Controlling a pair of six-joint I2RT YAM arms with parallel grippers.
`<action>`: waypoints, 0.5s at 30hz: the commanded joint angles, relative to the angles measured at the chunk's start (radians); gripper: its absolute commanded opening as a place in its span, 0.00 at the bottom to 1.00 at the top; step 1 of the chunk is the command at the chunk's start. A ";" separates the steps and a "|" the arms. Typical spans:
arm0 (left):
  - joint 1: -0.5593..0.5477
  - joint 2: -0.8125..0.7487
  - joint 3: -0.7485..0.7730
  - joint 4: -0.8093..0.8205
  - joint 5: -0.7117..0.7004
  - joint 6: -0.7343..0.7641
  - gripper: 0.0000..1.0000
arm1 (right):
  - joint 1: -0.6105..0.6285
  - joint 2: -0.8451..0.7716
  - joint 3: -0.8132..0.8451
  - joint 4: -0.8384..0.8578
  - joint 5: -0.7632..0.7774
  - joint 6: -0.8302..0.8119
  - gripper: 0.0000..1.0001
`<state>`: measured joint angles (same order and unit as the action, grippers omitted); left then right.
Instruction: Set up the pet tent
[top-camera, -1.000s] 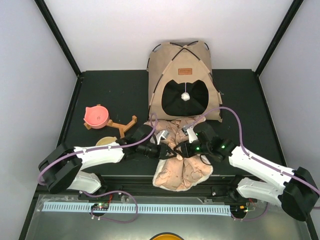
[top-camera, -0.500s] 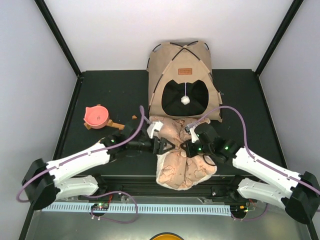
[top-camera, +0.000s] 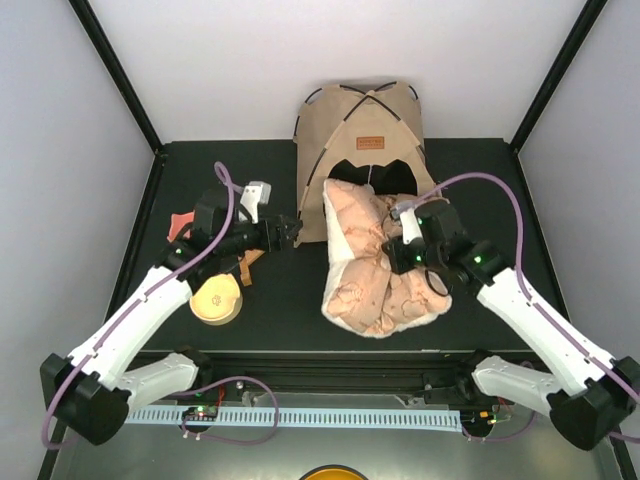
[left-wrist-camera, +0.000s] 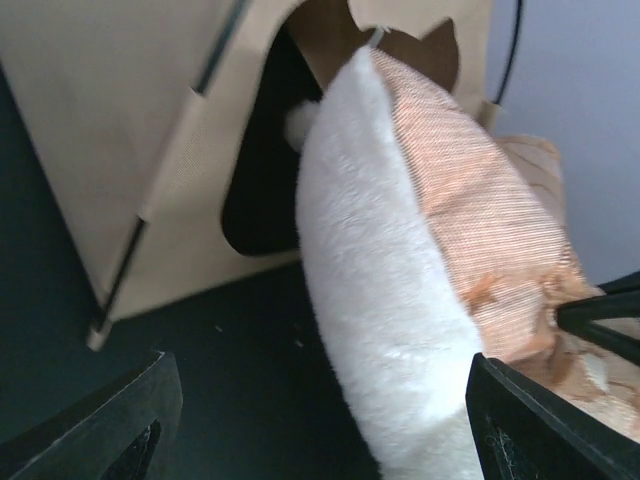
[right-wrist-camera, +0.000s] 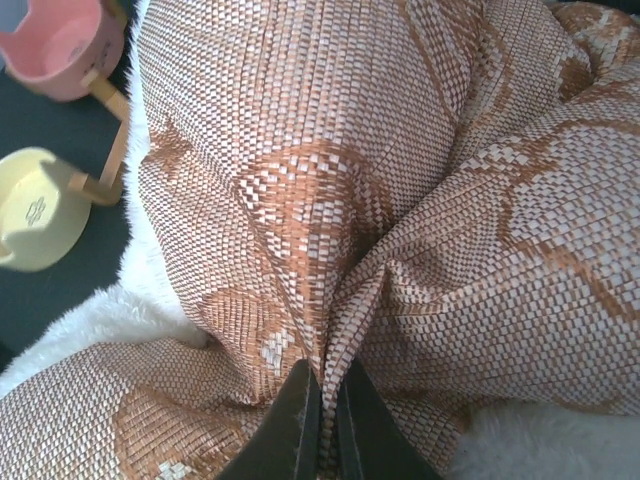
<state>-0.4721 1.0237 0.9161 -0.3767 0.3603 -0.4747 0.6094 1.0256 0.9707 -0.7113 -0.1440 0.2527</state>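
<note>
The pet tent (top-camera: 360, 140) stands upright at the back of the table, tan with crossing black poles, a brown label and a dark entrance. The patterned beige cushion (top-camera: 372, 262) is held up in front of it, its far end raised before the entrance. My right gripper (top-camera: 390, 257) is shut on a fold of the cushion's woven top (right-wrist-camera: 400, 180), with the fabric pinched between the fingertips (right-wrist-camera: 300, 420). My left gripper (top-camera: 289, 232) stands open just left of the tent, apart from the cushion. The left wrist view shows the cushion's white fluffy side (left-wrist-camera: 380, 300) and the tent (left-wrist-camera: 130, 130).
A yellow bowl (top-camera: 217, 298) and a wooden stand (top-camera: 250, 260) sit on the black table (top-camera: 470, 180) at the left, under my left arm. A pink bowl (top-camera: 182, 222) is partly hidden behind that arm. White walls close off the back and both sides.
My left gripper opened, let go of the cushion and swung back and left. My right gripper shut on the cushion and carried it away from the front edge and up in front of the tent entrance.
</note>
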 joint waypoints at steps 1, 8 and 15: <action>0.032 0.094 0.075 0.048 -0.129 0.112 0.80 | -0.074 0.108 0.131 -0.023 0.007 -0.031 0.01; 0.036 0.290 0.088 0.330 -0.079 0.245 0.80 | -0.102 0.217 0.193 0.074 -0.132 -0.064 0.01; 0.044 0.527 0.230 0.326 -0.139 0.328 0.74 | -0.102 0.378 0.341 0.029 -0.087 0.001 0.01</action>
<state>-0.4377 1.4628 1.0283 -0.0952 0.2535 -0.2363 0.5098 1.3666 1.2297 -0.7250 -0.2474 0.2211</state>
